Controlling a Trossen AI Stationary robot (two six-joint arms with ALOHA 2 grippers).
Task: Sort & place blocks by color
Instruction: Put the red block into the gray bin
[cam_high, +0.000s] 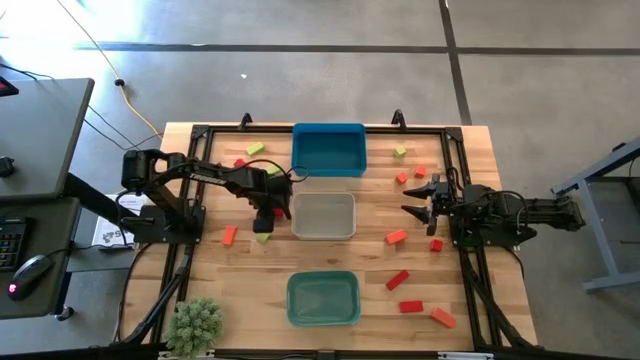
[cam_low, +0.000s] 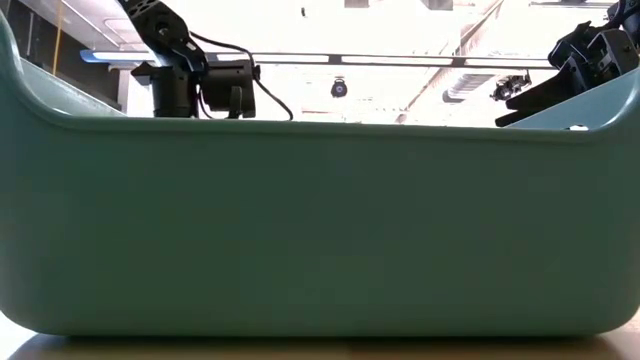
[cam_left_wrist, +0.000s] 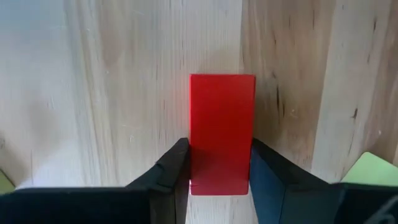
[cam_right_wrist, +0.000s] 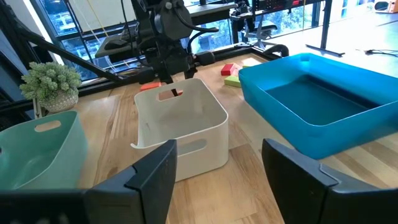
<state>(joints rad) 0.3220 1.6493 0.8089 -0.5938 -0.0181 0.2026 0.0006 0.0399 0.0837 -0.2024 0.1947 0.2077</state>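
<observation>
Left gripper (cam_high: 268, 214) is down on the table just left of the clear bin (cam_high: 323, 216), jaws clamped on a red block (cam_left_wrist: 221, 134) that sits flat on the wood, a green block (cam_high: 262, 237) right beside it. Right gripper (cam_high: 418, 199) hangs right of the clear bin, jaws apart, holding nothing.

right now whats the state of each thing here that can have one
left tool: shut on red block, down at the table beside the clear-grey bin
red block: pinched between the left tool's fingers, on the wood
right tool: open, holding nothing
blue bin: empty
clear-grey bin: no blocks seen inside
teal bin: no blocks seen inside
</observation>
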